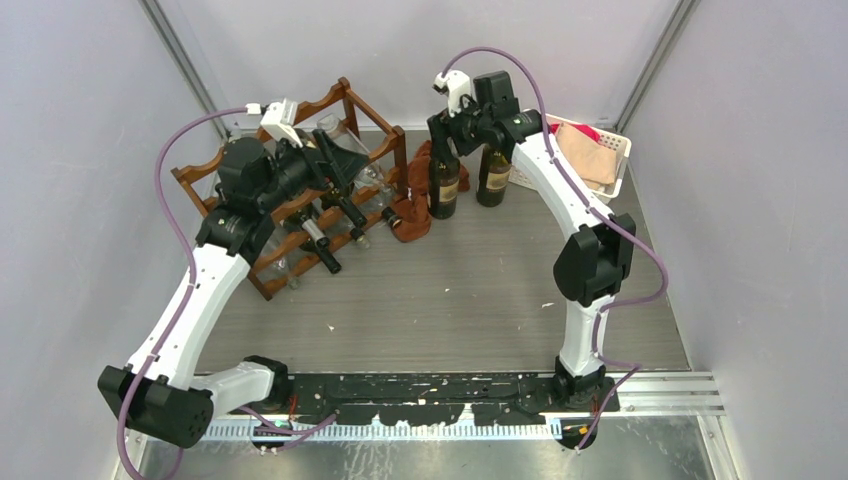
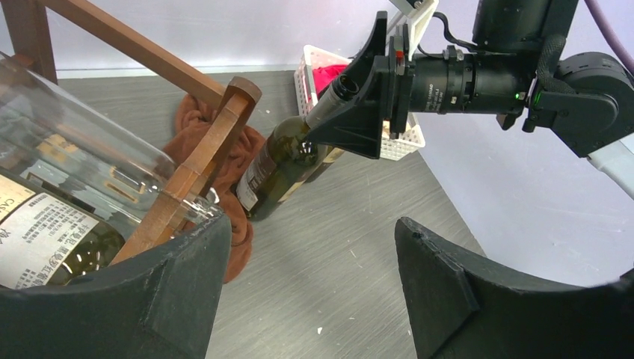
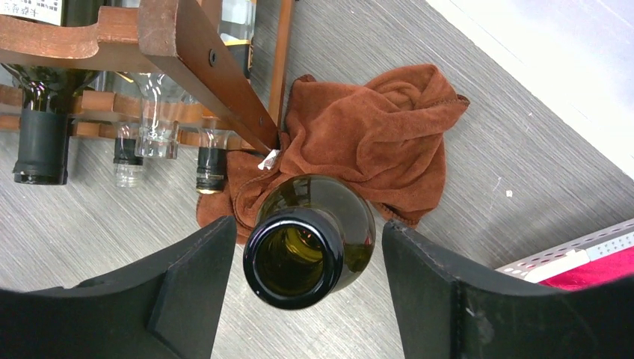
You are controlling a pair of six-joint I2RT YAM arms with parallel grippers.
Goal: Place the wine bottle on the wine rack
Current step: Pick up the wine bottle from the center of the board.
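The dark green glass wine bottle (image 3: 299, 258) stands upright on the grey wood-grain table (image 1: 450, 300), just beside a crumpled rust-brown cloth (image 3: 374, 127) at the right end of the reddish-brown wooden wine rack (image 2: 213, 146). The right gripper (image 3: 308, 232) straddles its neck, jaws apart, with a gap on either side of the glass. A second dark bottle (image 1: 493, 178) stands close to the right, next to a white plastic basket (image 1: 625, 150). The left gripper (image 2: 312, 232) hangs over the rack, which already holds bottles, its jaws spread wide and empty.
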